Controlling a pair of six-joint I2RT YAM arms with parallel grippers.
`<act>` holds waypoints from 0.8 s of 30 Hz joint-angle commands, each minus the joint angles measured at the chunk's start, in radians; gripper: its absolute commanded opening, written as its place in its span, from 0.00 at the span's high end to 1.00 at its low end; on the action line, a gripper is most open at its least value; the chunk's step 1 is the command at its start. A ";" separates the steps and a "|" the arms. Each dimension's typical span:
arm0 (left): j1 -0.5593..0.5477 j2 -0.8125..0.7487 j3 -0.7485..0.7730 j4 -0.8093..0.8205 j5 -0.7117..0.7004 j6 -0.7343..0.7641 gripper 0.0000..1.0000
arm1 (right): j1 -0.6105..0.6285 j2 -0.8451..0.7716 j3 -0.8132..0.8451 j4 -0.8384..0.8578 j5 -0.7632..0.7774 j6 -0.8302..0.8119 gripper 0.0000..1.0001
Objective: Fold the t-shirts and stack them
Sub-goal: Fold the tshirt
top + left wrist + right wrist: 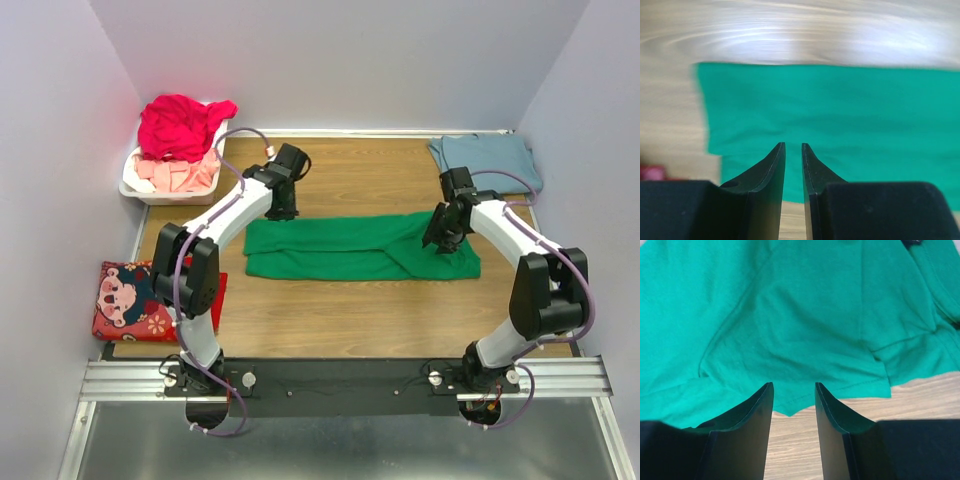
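Tee, green, edges seemingly straight, table showing around

I count four t-shirts: one green t-shirt, one blue-grey t-shirt, one magenta-red t-shirt and one pale pink t-shirt, though that pink heap may hold more. There is one white basket and one cartoon-printed cushion. I have two pincers, the left pincer and the right pincer.

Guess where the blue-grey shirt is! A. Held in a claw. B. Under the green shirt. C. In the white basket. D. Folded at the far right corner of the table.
D: the blue-grey shirt lies folded at the far right corner of the table, apart from the green shirt and the basket.
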 commanded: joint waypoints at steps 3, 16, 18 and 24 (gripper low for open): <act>-0.132 0.035 0.051 0.135 0.239 0.230 0.72 | 0.085 0.041 0.056 0.024 -0.089 -0.060 0.53; -0.187 0.218 0.195 0.204 0.468 0.296 0.72 | 0.262 0.110 0.033 0.027 -0.060 -0.051 0.53; -0.189 0.244 0.207 0.197 0.477 0.306 0.73 | 0.272 0.121 0.030 0.026 -0.057 -0.048 0.53; -0.190 0.269 0.208 0.193 0.469 0.303 0.73 | 0.276 0.145 0.013 0.026 -0.017 -0.034 0.53</act>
